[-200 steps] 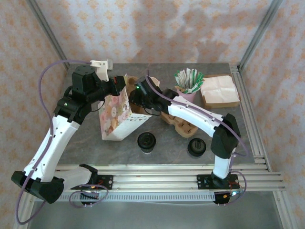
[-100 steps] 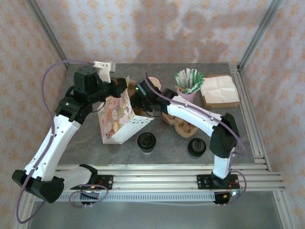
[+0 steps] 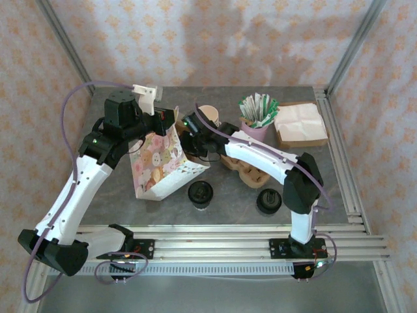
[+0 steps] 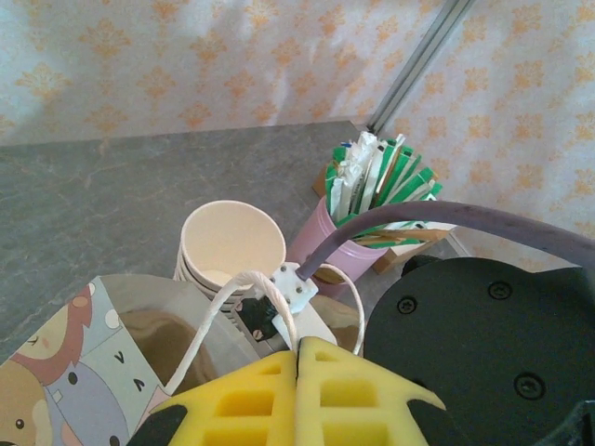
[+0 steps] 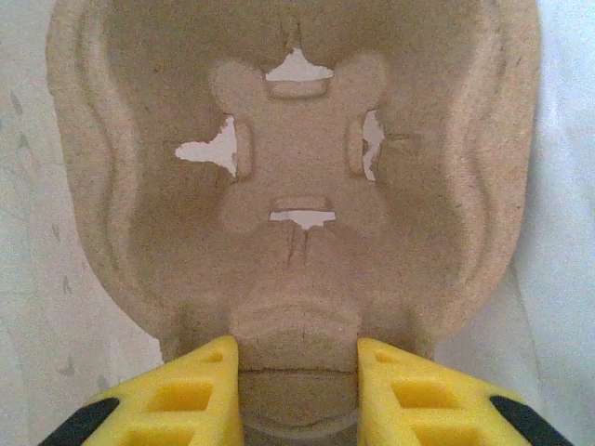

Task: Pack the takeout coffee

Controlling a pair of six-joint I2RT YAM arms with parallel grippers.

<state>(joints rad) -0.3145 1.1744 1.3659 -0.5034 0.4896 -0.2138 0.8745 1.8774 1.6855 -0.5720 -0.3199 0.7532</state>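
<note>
The takeout coffee stands just before the paper bag, whose string handle the left gripper pinches, while the right gripper clamps a pulp cup carrier.

Left arm rises from its base, folds at the elbow and points its wrist toward the middle. The left gripper is squeezed tight with a white cord pinched in it. Right arm stretches long and low across to the left, so the two wrists almost meet. The right gripper has its yellow fingers partly apart, clamped on either side of a pulp carrier.
</note>
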